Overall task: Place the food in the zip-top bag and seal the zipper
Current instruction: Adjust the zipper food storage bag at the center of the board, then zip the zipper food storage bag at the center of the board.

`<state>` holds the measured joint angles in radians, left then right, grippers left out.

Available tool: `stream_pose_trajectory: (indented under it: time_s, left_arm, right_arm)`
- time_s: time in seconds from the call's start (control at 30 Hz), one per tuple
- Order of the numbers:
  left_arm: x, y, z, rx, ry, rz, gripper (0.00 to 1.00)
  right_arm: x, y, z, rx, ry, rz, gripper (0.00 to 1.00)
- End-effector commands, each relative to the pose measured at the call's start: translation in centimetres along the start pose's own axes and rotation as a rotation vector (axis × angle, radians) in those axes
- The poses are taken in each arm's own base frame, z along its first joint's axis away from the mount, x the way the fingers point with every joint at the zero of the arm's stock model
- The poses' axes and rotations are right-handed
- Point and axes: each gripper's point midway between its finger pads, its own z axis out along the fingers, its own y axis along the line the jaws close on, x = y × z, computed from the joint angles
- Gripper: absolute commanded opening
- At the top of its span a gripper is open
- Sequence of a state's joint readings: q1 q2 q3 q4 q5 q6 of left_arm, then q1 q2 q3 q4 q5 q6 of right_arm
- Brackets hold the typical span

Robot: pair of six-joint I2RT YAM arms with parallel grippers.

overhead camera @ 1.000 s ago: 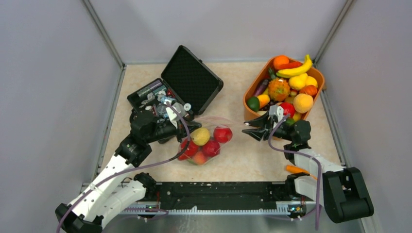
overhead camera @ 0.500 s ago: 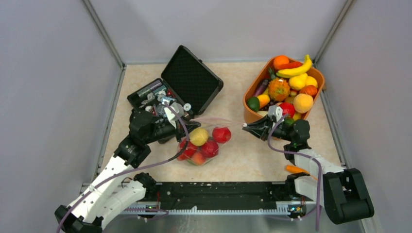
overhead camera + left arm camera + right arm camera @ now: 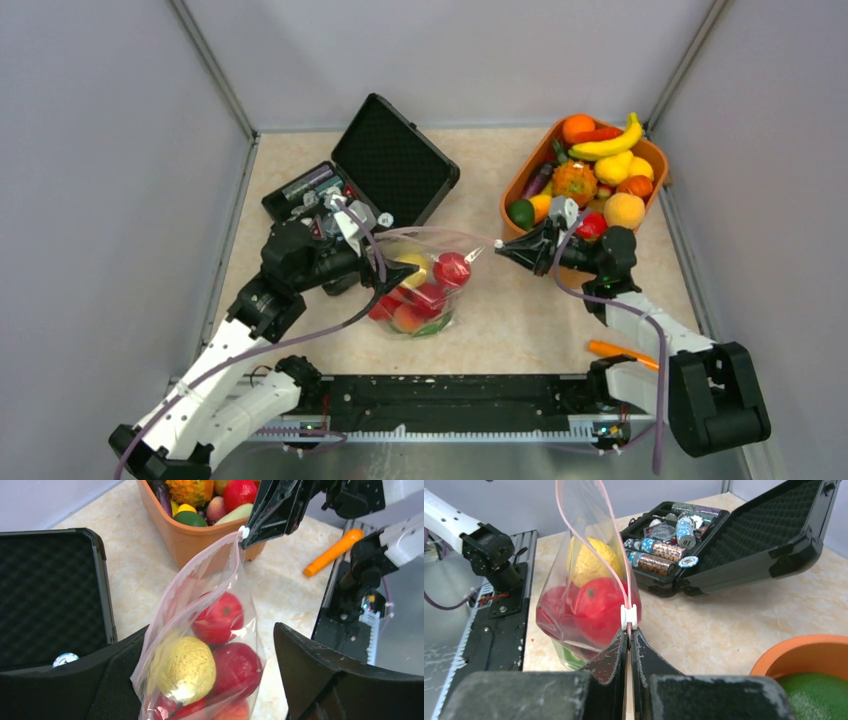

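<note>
The zip-top bag point(image 3: 425, 285) hangs upright between my two grippers, with red apples point(image 3: 220, 617), a yellow pear point(image 3: 185, 667), a peach and a green piece inside. My right gripper point(image 3: 500, 248) is shut on the bag's top corner, just under a white slider point(image 3: 628, 616) at the end of the pink zipper point(image 3: 611, 540). My left gripper point(image 3: 392, 272) stands open, its fingers point(image 3: 340, 680) wide on either side of the bag's body. The bag's mouth gapes along the zipper point(image 3: 200, 565). More food point(image 3: 600, 165) fills the orange basket point(image 3: 520, 190).
An open black case point(image 3: 395, 165) with small wrapped items stands behind the left gripper. An orange carrot-like stick point(image 3: 618, 350) lies by the right arm's base. A black rail point(image 3: 450, 400) runs along the near edge. Walls close in left, right and back.
My left gripper has opened and let go of the bag. My right gripper has shut on the bag's corner and drawn it up, so the bag now hangs stretched toward it.
</note>
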<state>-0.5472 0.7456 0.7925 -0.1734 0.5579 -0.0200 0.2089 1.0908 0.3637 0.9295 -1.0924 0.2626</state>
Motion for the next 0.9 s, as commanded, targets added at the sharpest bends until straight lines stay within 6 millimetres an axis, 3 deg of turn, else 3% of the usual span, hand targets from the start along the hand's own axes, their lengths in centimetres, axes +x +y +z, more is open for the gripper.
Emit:
stream_pose_trajectory:
  time_s: [0.0,0.13,0.27,0.37,0.5,0.57,0.7,0.87]
  left_arm:
    - [-4.3,0.2,-1.4,-0.061,-0.063,0.047,0.97]
    - [-7.4,-0.9,-2.2,-0.027,-0.107,0.075,0.99]
    - [-8.5,-2.8,-0.4,0.142,-0.083,0.073,0.99]
    - [-7.6,-3.2,2.3,0.198,-0.010,0.113,0.99]
    - [-6.2,-5.1,6.0,0.249,0.069,0.243,0.99]
    - [-5.6,-6.0,7.2,0.320,0.079,0.277,0.99]
    - [-4.7,-6.0,8.8,0.370,0.102,0.304,0.98]
    - [-4.3,-6.3,10.8,0.430,0.094,0.310,0.82]
  right_arm:
    - [-0.9,-0.6,1.1,0.031,0.066,-0.058,0.00]
    - [-0.9,-0.5,0.9,0.052,0.136,-0.059,0.00]
    - [-1.8,0.3,0.7,0.052,0.154,-0.085,0.00]
    - [-2.4,1.1,0.8,0.032,0.171,-0.102,0.00]
    - [-2.8,2.0,1.0,0.011,0.180,-0.114,0.00]
    - [-3.0,2.4,1.1,0.003,0.179,-0.127,0.00]
    - [-3.8,3.1,1.0,0.000,0.183,-0.139,0.00]
    - [-4.7,3.6,1.1,0.002,0.175,-0.163,0.00]
